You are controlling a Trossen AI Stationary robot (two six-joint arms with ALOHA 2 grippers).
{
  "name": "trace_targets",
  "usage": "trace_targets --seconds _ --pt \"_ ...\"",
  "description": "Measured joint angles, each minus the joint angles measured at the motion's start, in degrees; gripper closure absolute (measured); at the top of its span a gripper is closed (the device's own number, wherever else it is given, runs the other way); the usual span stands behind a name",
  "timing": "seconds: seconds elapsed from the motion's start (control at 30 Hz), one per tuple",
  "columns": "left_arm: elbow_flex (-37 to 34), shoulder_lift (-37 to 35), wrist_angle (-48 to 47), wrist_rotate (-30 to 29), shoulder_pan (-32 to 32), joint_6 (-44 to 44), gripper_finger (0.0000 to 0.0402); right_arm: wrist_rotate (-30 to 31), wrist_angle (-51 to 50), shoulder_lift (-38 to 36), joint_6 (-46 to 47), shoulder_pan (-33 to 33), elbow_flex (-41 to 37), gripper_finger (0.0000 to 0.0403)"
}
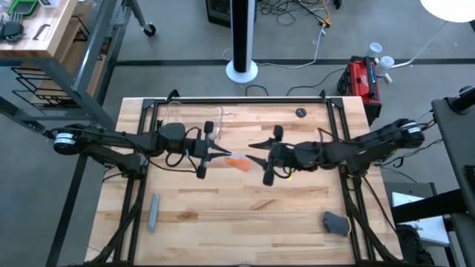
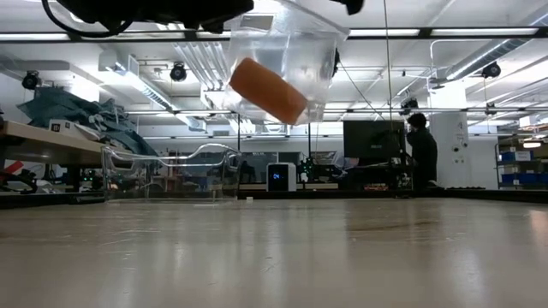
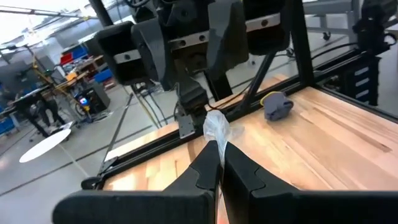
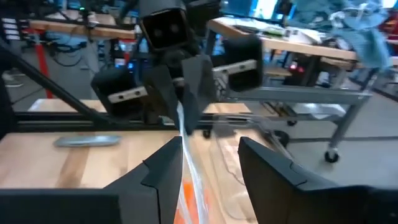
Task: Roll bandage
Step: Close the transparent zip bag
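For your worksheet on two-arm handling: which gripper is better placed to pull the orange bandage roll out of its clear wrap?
Probably the right gripper. Its fingers are open beside the orange bandage roll, while the left gripper is shut on the clear wrap, holding the package above the table.

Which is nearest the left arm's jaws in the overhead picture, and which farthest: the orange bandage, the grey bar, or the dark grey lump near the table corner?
From the left gripper:
1. Orange bandage, right at its tips, mid-table.
2. Grey bar, on the left arm's side, toward the front.
3. Dark grey lump, far corner on the right arm's side.
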Motion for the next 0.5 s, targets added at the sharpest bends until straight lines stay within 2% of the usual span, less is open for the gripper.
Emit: trace_targets --seconds 0.27,0.37,0.5 --pt "-0.02 0.00 0.00 2.11 -0.74 2.16 0.0401 -7.11 -2.02 7.85 2.32 -1.67 7.73 0.0243" --pt "-0.02 0.00 0.01 2.15 -0.84 2.20 0.0401 -7.15 -6.21 9.81 2.55 -1.87 10.61 0.0246" --pt "-0.04 -0.02 0.48 2.11 -0.87 2.20 0.0401 -7.22 -6.86 11.05 2.97 -1.87 12.31 0.0255"
